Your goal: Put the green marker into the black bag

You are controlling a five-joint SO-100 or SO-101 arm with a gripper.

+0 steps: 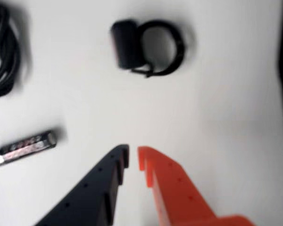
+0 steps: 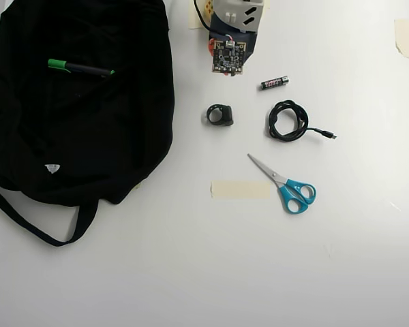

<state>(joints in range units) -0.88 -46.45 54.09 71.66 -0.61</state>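
In the overhead view the green marker lies on the upper left of the black bag, its green cap pointing left. The bag is spread flat over the left of the table, with its strap trailing below. My arm stands at the top centre, well to the right of the bag. In the wrist view my gripper has one black finger and one orange finger, tips nearly together with nothing between them, above bare white table. The wrist view shows the bag's edge at the right, but not the marker.
A small black ring-shaped strap lies ahead of the gripper. A battery, a coiled black cable, blue-handled scissors and a strip of tape lie on the white table.
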